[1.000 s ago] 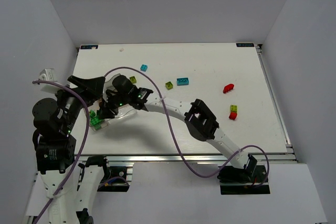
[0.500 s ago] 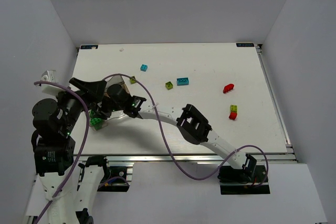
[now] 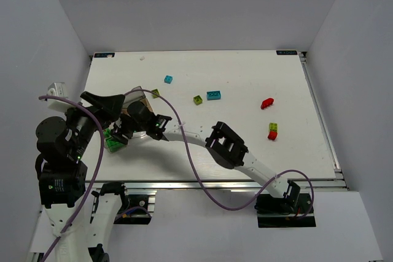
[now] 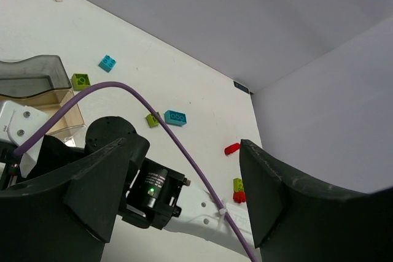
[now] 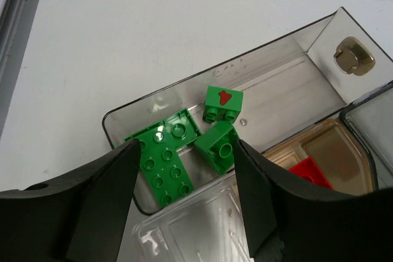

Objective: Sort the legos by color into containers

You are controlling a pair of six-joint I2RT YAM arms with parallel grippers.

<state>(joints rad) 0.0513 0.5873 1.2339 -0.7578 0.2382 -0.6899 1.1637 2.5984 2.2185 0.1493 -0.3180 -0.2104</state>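
- The clear divided tray [image 5: 110,122] sits at the near left of the desk [image 3: 295,151], close to the left arm.
- Its end compartment holds four dark green bricks. There is a broad flat brick [image 5: 164,165], an upturned brick against it, a tilted brick [image 5: 216,145] just beside it, and a marked brick [image 5: 224,104] bearing a small red print, a little farther in.
- A red brick [image 5: 310,173] lies in the neighbouring amber-tinted compartment. A brass-coloured catch [image 5: 351,58] sits on the tray's far wall.
- Six pieces lie loose on the desk:
  - A red-and-lime stack [image 3: 272,131] is nearest, on the right, with a red piece [image 3: 267,103] beyond it.
  - Around the middle, a lime brick [image 3: 198,99] lies just beside a long cyan brick [image 3: 214,95].
  - A second lime brick [image 3: 155,93] lies near the tray's far corner.
  - A small cyan brick [image 3: 167,79] is farthest.
- A purple cable [image 4: 112,84] arcs over the right arm's wrist, partly across the tray.
- The right gripper [image 5: 186,151] hangs over the green compartment, its jaws spread wide and gripping nothing.
- The left gripper [image 4: 183,151] is raised above the tray, its jaws also wide apart and empty.
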